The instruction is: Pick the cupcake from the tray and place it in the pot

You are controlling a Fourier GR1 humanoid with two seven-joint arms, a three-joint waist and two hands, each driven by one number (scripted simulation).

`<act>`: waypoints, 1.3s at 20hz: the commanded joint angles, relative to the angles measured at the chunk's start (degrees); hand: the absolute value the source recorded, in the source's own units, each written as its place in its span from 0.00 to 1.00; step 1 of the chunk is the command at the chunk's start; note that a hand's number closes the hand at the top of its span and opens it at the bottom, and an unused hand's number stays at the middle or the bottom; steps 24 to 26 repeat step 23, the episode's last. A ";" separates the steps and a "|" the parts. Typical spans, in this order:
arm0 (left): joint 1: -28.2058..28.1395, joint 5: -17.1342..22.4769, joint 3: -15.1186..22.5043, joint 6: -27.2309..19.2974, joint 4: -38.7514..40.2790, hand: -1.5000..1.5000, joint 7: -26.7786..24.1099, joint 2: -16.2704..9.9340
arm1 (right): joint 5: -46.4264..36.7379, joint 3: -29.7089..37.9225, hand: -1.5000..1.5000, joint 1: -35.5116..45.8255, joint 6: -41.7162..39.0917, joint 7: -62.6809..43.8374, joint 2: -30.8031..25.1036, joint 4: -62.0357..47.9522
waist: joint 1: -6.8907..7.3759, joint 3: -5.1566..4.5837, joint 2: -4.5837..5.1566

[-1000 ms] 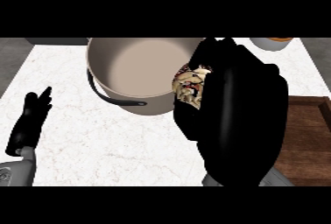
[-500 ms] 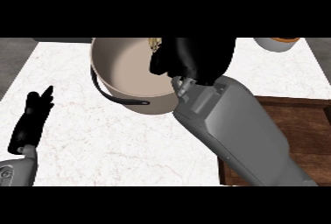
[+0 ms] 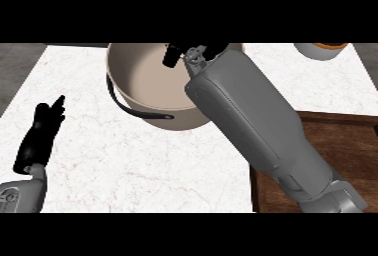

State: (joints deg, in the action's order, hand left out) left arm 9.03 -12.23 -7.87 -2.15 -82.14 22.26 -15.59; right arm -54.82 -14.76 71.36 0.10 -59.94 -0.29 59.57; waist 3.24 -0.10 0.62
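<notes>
A beige pot (image 3: 148, 85) with a dark handle stands at the back middle of the white marble counter. My right forearm (image 3: 251, 125) reaches across the pot's right side. Only a small part of my right hand (image 3: 176, 53) shows, over the pot's far rim at the top of the view. The cupcake is nowhere in sight. The wooden tray (image 3: 347, 145) lies at the right edge, partly under my right forearm. My left hand (image 3: 43, 132) rests open at the left, fingers straight and pointing away from me.
At the top right corner sits a white bowl (image 3: 319, 49) with something orange in it. Bare marble counter (image 3: 148, 170) stretches between my left hand and the tray.
My right arm has reached farther over the pot, taking the hand to its far rim. The cupcake seen in the hand one second ago no longer shows. The left hand has stayed put.
</notes>
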 commanded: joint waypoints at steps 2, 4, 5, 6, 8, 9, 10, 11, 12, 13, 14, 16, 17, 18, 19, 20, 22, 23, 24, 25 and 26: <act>0.73 -0.99 1.37 -0.65 0.02 0.50 0.86 1.37 | 8.58 -0.52 1.00 -1.97 10.94 -3.62 0.27 -7.95 | 0.52 0.03 0.20; 1.75 0.89 -0.89 1.98 1.85 0.50 -0.89 -1.58 | 11.03 0.65 0.00 0.49 13.93 -1.56 0.27 -13.25 | 1.27 -0.02 0.54; 2.72 -0.10 0.55 0.07 2.75 0.50 -0.78 1.02 | 12.33 -0.58 0.00 -2.90 17.48 2.25 0.27 -13.93 | 0.86 0.00 0.66; 1.74 0.66 0.31 0.84 0.83 0.50 0.44 0.69 | 13.29 -0.14 0.00 -1.74 19.86 3.08 0.27 -16.04 | 1.64 0.03 0.61; 1.49 -0.47 1.61 0.80 0.08 0.50 0.51 0.99 | 16.04 -1.64 0.00 -0.18 23.86 5.29 0.28 -17.53 | 1.56 0.04 0.49; 1.84 0.55 0.51 2.05 -1.22 0.50 0.91 -0.69 | 17.19 -0.31 0.00 0.25 26.99 4.08 0.28 -15.58 | 2.77 0.06 0.57; 3.98 -0.59 1.05 -0.08 1.65 0.50 1.21 1.17 | 18.80 -1.71 0.00 -2.48 29.92 6.25 0.28 -14.68 | 1.24 0.06 0.58; 1.01 -0.48 0.39 0.22 2.15 0.50 -1.55 0.51 | 18.15 0.89 0.00 -2.70 32.27 10.24 0.28 -14.87 | 0.83 0.07 0.60; -0.66 1.43 0.27 2.43 -1.82 0.50 0.17 -0.17 | 17.61 0.56 0.00 -1.36 35.97 7.55 0.28 -15.65 | 2.43 0.09 0.33; 2.05 -1.08 1.20 -0.38 0.33 0.50 0.34 1.09 | 17.85 1.21 0.00 -2.00 38.95 9.98 0.28 -14.85 | 0.95 0.10 0.52; 0.75 -0.54 0.30 -0.16 0.65 0.50 -0.92 0.58 | 18.01 0.55 0.00 -3.50 42.57 10.05 0.28 -13.76 | 0.82 0.09 0.31; -0.40 -0.67 1.49 -0.20 -1.05 0.50 -0.29 1.77 | 18.00 1.45 0.00 -0.88 47.29 9.99 0.28 -14.51 | 1.33 0.08 0.19; -1.37 -0.02 0.72 0.43 -0.99 0.50 -0.63 1.10 | 17.88 2.09 0.00 -3.64 50.53 12.67 0.28 -14.88 | 0.73 0.10 0.19; 0.64 -0.03 -0.68 0.90 0.52 0.50 0.85 -0.84 | 16.52 2.52 0.00 -1.49 51.90 11.40 0.28 -14.25 | -0.34 0.08 -0.02; 1.40 0.57 -1.16 1.46 1.36 0.50 1.08 -1.13 | 16.02 3.73 0.00 -0.86 52.48 11.85 0.28 -15.08 | -1.09 0.07 -0.07; -2.53 -0.47 -0.26 -0.56 -0.77 0.50 -0.99 0.79 | 15.59 5.69 0.00 -1.90 53.05 13.10 0.28 -15.42 | -1.38 0.09 -0.31; 0.20 -1.09 -0.78 -1.35 1.20 0.50 0.43 0.52 | 15.61 4.08 0.00 -5.38 56.61 12.62 0.27 -12.58 | -2.64 0.10 -0.47; -1.94 2.33 -2.84 2.10 0.69 0.50 -0.47 -1.32 | 14.74 4.53 0.00 -7.76 55.83 13.75 0.22 -9.67 | -3.20 0.11 -0.80; -1.94 2.33 -2.84 2.10 0.69 0.50 -0.47 -1.32 | 14.74 4.53 0.00 -7.76 55.83 13.75 0.22 -9.67 | -3.20 0.11 -0.80; -1.94 2.33 -2.84 2.10 0.69 0.50 -0.47 -1.32 | 14.74 4.53 0.00 -7.76 55.83 13.75 0.22 -9.67 | -3.20 0.11 -0.80; -1.94 2.33 -2.84 2.10 0.69 0.50 -0.47 -1.32 | 14.74 4.53 0.00 -7.76 55.83 13.75 0.22 -9.67 | -3.20 0.11 -0.80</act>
